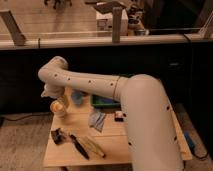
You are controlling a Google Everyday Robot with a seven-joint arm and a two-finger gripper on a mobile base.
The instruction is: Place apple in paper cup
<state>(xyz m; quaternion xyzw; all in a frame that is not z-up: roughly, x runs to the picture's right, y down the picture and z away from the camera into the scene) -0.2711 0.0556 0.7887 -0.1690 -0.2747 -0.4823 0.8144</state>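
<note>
The paper cup [60, 110] stands at the far left of the wooden table [115, 145]. A small orange-yellow round shape, the apple [56, 106], shows at the cup's mouth; it rests inside the cup. My gripper [51, 94] hangs at the end of the white arm [95, 87], directly above the cup and close to the apple.
A blue cup-like object [76, 97] stands just right of the paper cup. A green tray [103, 103] sits behind the arm. A grey-blue packet [96, 120], a small dark box [119, 116], a black brush [59, 135] and a long yellow object [95, 148] lie on the table.
</note>
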